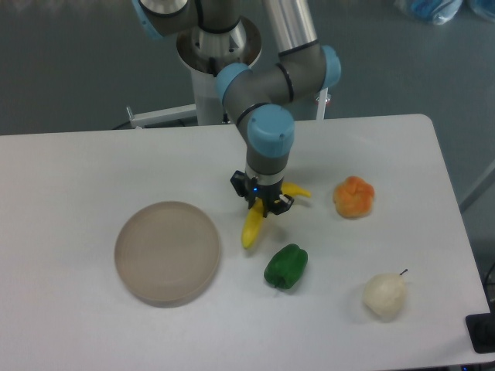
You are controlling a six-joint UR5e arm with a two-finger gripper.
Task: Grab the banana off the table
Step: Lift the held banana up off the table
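Note:
The bright yellow banana [252, 227] sits at the middle of the white table [69, 178], its lower end pointing toward the front left and its thin stem end [300, 191] poking out to the right of the gripper. My gripper [261, 202] points straight down and is shut on the banana at its bend. The banana's middle is hidden under the black fingers. Whether the banana still touches the tabletop cannot be told from this view.
A round beige plate [167, 252] lies left of the banana. A green pepper [285, 266] sits just in front of the gripper. An orange fruit [354, 196] is to the right and a pale pear [385, 294] lies at the front right.

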